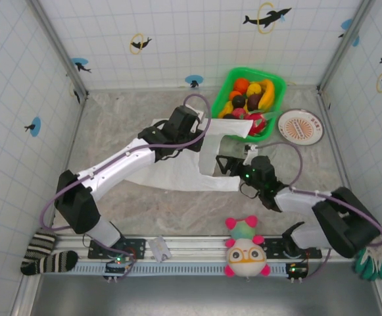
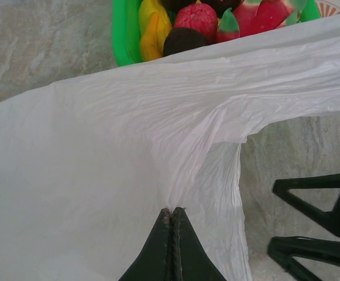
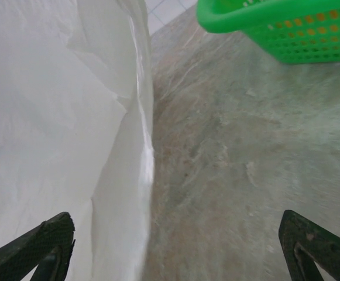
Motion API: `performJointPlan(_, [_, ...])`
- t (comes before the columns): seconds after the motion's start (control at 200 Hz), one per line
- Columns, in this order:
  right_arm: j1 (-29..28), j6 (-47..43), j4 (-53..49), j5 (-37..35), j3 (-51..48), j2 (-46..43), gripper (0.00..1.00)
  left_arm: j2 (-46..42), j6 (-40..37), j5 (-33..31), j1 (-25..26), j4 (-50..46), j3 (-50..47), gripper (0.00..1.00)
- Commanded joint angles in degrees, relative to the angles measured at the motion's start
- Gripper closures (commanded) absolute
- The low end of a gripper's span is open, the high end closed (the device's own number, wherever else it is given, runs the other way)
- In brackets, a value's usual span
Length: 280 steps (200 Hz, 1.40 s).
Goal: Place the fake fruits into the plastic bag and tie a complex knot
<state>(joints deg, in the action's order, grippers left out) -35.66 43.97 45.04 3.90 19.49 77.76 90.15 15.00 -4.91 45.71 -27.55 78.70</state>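
The white plastic bag (image 1: 177, 168) lies spread on the table with its near-basket edge lifted. My left gripper (image 1: 199, 137) is shut on a fold of the bag's film (image 2: 175, 175), pinched between the tips (image 2: 172, 211). To its right, my right gripper (image 1: 227, 164) stands open low over the table (image 3: 175, 234), and the bag's edge (image 3: 140, 164) runs between its fingers near the left one. Its fingers (image 2: 322, 249) also show in the left wrist view. The fake fruits sit in the green basket (image 1: 277, 89): orange (image 1: 242, 84), bananas (image 1: 267, 92), dark purple (image 2: 184, 41), red (image 2: 196, 17), dragon fruit (image 2: 257, 14).
A round patterned plate (image 1: 300, 126) lies right of the basket. A plush toy with glasses (image 1: 246, 249) sits at the near rail, a striped sock (image 1: 39, 253) at near left, a green glove (image 1: 373, 260) at near right. Tiled walls enclose the table.
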Motion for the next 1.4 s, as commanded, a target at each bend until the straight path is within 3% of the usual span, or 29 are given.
performJointPlan(0.0, [-1.9,3.6,12.0,0.2,5.6,5.8,0.15,-2.6,0.2,0.4,0.0,-1.6,1.5,1.00])
performJointPlan(0.09, [-2.1,5.4,15.4,-0.4,7.0,10.0,0.25,-3.2,0.1,-0.4,0.0,-1.6,1.3,1.00])
performJointPlan(0.225, [-2.0,5.8,11.2,-4.9,7.9,12.2,0.61,-4.4,-0.3,-2.9,0.0,-3.5,1.7,1.00])
performJointPlan(0.39, [-1.9,3.4,-1.6,-12.1,7.9,9.1,0.94,-7.0,-2.0,-8.2,-1.0,-7.5,3.0,1.00])
performJointPlan(0.53, [-0.9,2.1,-17.2,-18.1,8.6,6.7,0.98,-9.9,-4.2,-11.9,-3.6,-10.2,4.5,1.00])
performJointPlan(0.655, [0.7,1.9,-19.9,-17.2,7.8,7.2,0.97,-12.1,-8.0,-12.9,-5.6,-10.8,6.1,1.00])
performJointPlan(0.811, [1.0,-1.7,-16.7,-11.4,8.2,7.8,0.91,-12.0,-10.4,-11.4,-5.7,-10.8,7.1,1.00])
performJointPlan(0.941, [0.9,-6.7,-13.8,-9.6,6.4,2.5,0.57,-11.4,-11.8,-5.1,-5.7,-9.2,5.8,1.00])
performJointPlan(1.071, [1.0,-15.4,-17.6,-9.2,4.0,-6.1,0.23,-11.1,-11.9,-2.0,-5.7,-7.5,4.4,1.00])
performJointPlan(1.171, [1.2,-22.7,-19.9,-10.8,0.9,-12.8,0.03,-11.1,-12.0,-0.2,-5.7,-6.3,4.3,1.00])
performJointPlan(1.396, [0.8,-38.4,-17.0,-7.1,-3.1,-22.8,0.00,-11.0,-12.9,2.6,-5.7,-5.3,4.2,1.00])
